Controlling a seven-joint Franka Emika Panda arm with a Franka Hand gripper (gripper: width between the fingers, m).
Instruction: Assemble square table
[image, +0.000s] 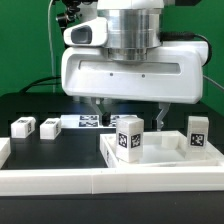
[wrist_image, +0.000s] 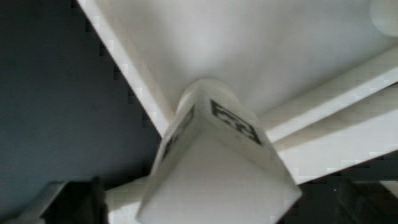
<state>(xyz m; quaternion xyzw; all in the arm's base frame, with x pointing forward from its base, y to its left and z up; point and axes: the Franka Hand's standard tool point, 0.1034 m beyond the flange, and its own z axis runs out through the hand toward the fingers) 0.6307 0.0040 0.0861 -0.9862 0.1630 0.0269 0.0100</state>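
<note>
Claw spread wide over a corner leg!
The two-finger gripper (image: 130, 108) hangs with its jaws apart, gripping nothing. Just below it, a short white tagged plastic block leg (image: 128, 137) stands upright at a corner of the white plastic square tray-like tabletop (image: 160, 158). The tabletop sits by the table edge nearest the camera, toward the exterior view's right. A second leg (image: 197, 135) stands at its right-hand corner. Two loose legs (image: 22, 126) lie near the table's left edge, with the marker board (image: 85, 122) beside them.
</note>
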